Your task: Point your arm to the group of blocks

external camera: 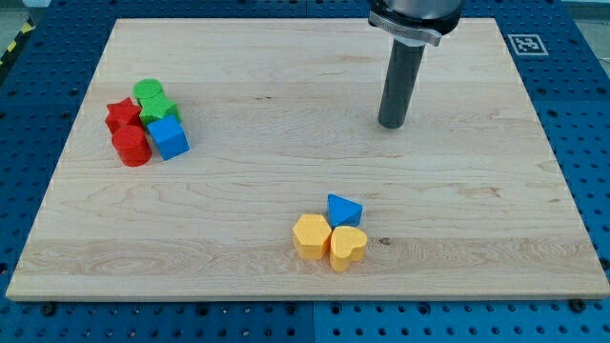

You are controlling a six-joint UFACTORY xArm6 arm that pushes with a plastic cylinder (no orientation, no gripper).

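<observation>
My tip (392,125) stands on the board at the view's upper right, apart from all blocks. A group sits at the view's left: a red star block (121,113), a red cylinder (132,147), a green cylinder (148,92), a green block (160,111) and a blue cube (169,138), all touching. A second group sits at the view's bottom centre: a blue triangular block (343,209), a yellow hexagon block (312,235) and a yellow heart block (348,247). My tip is above and to the right of this second group.
The wooden board (286,76) lies on a blue perforated table. A black and white marker tag (526,44) sits by the board's top right corner. The arm's dark body (415,17) hangs over the board's top edge.
</observation>
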